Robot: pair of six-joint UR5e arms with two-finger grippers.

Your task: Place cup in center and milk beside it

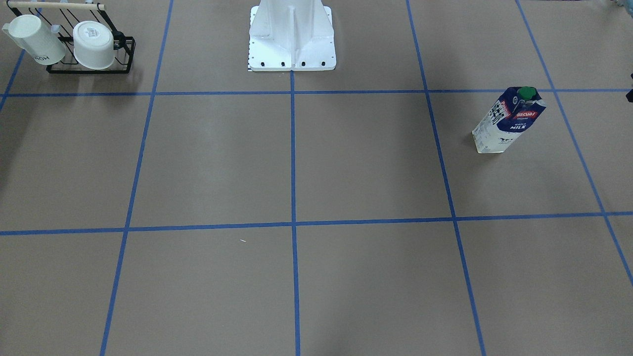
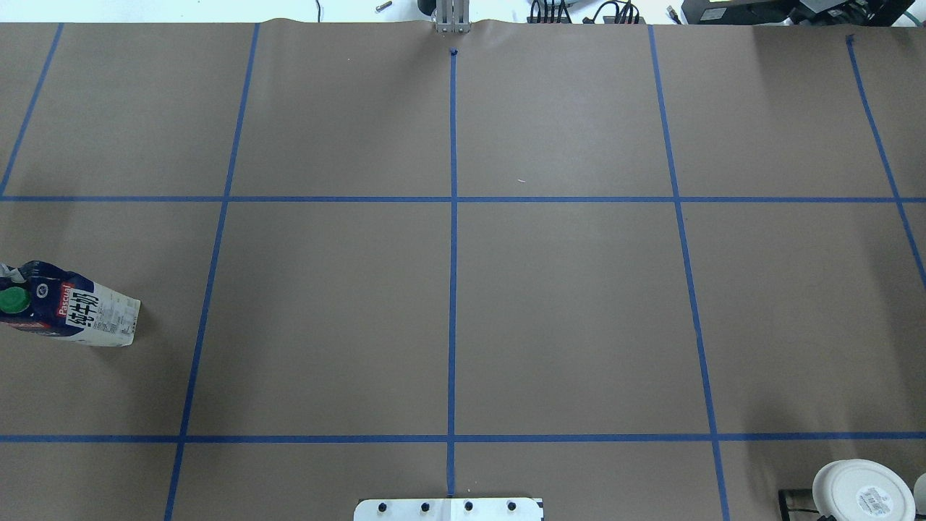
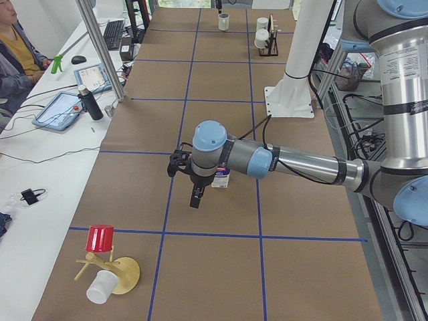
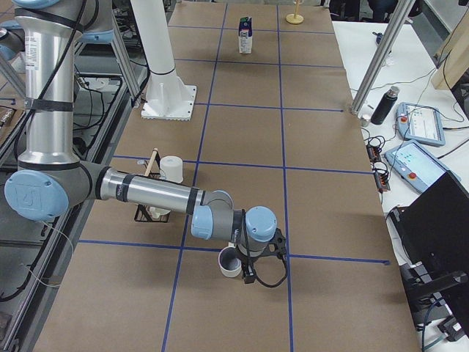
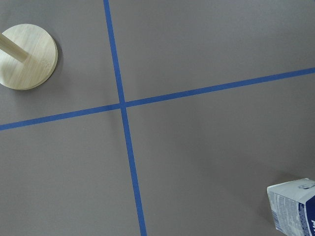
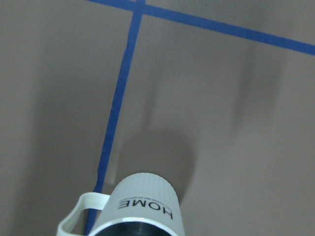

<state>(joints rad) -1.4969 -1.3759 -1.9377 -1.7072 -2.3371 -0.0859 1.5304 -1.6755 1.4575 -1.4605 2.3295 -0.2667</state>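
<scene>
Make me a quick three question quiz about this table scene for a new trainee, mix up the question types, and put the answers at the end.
1. True or false: the milk carton stands at the middle of the table.
2. What colour is the carton's cap? A) red B) green C) yellow
3. Fill in: the white mug in the right wrist view has the word ____ printed on its side.
Key: 1 false, it stands well off to the robot's left; 2 B; 3 HOME.
</scene>
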